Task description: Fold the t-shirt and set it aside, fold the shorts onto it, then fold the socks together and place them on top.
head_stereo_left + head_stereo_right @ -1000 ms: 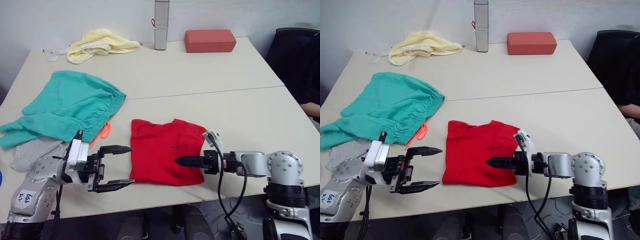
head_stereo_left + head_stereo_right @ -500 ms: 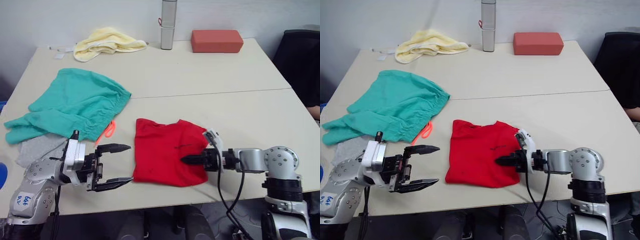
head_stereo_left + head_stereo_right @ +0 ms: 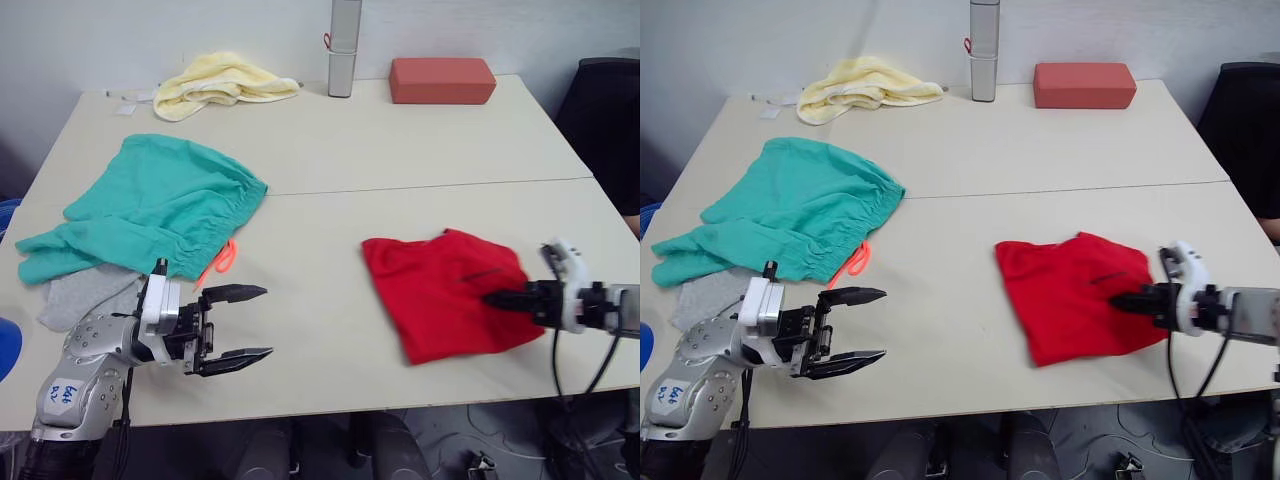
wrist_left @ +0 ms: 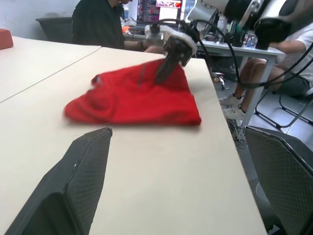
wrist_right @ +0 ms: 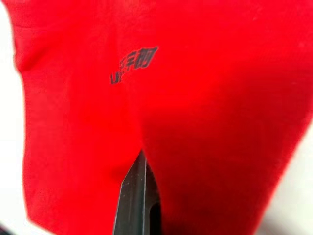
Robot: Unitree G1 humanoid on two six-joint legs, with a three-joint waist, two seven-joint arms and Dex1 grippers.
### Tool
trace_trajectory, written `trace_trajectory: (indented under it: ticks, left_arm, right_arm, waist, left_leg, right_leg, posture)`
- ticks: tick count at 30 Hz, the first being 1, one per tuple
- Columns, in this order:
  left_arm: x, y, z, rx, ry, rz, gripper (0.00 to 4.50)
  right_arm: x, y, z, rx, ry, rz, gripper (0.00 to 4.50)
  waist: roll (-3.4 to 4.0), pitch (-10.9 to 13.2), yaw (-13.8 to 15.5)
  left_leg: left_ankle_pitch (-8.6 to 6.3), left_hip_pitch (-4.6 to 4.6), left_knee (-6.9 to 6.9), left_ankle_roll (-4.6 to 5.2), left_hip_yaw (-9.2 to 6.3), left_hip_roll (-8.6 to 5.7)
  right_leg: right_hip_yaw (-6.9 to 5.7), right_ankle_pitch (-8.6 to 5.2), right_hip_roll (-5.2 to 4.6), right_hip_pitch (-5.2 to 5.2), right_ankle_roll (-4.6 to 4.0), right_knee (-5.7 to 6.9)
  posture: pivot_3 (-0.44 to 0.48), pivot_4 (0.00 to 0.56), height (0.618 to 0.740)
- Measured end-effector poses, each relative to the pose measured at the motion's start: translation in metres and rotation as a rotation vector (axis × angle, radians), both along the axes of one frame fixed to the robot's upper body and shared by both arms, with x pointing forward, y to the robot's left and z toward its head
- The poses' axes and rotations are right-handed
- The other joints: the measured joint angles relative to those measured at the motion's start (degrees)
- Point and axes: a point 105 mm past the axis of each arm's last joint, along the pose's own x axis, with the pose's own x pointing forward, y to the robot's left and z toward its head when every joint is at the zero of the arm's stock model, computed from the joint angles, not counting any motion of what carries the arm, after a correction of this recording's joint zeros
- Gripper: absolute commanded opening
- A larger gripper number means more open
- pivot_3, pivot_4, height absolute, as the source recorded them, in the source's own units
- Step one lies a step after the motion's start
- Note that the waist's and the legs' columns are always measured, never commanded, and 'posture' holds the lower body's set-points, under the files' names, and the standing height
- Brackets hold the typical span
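The folded t-shirt (image 3: pixel 447 293) lies at the lower right of the frame near the counter's (image 3: pixel 400 150) front edge, with the right hand (image 3: pixel 497 299) closed on its right side, its fingers pinched flat into the red cloth. The left hand (image 3: pixel 236 325) hovers at the lower left with its two fingers spread apart and nothing between them, just in front of the shorts (image 3: pixel 150 205), which lie spread at the middle left with the orange drawstring (image 3: pixel 218 262) trailing from the waistband. The grey socks (image 3: pixel 90 293) peek out from under the shorts' near edge at far left.
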Motion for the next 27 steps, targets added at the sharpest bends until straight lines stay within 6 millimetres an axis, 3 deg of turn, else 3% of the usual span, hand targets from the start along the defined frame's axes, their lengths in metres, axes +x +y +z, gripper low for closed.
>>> trace_trajectory:
  ticks: [2, 10, 27]
  left_arm:
    - [0.0, -0.002, 0.0, 0.003, -0.004, -0.007, 4.5]
    - [0.002, -0.006, 0.001, 0.01, -0.017, -0.03, 4.5]
    - [0.006, -0.001, -0.001, 0.013, -0.002, -0.008, 4.5]
  right_arm:
    - [0.001, -0.018, -0.008, -0.037, 0.009, -0.028, 0.02]
    - [0.018, -0.065, -0.003, -0.152, -0.046, -0.101, 0.02]
    - [-0.001, -0.063, -0.008, -0.081, 0.024, -0.092, 0.02]
  waist:
    - [0.01, 0.0, -0.1]
    - [0.02, 0.0, 0.0]
    - [0.04, 0.0, 0.0]
  left_leg:
    - [0.01, 0.02, 0.0, 0.0, 0.07, 0.0]
    - [0.06, 0.12, 0.05, -0.05, 0.19, 0.0]
    - [0.02, 0.12, 0.05, -0.12, 0.14, 0.04]
  right_leg:
    - [0.04, 0.0, 0.0, 0.0, 0.01, 0.02]
    - [0.18, 0.05, 0.0, 0.0, 0.03, 0.07]
    - [0.15, 0.05, -0.01, 0.01, 0.02, 0.04]
  posture:
    - [0.0, 0.15, 0.74]
    - [0.0, 0.15, 0.74]
    - [0.0, 0.15, 0.74]
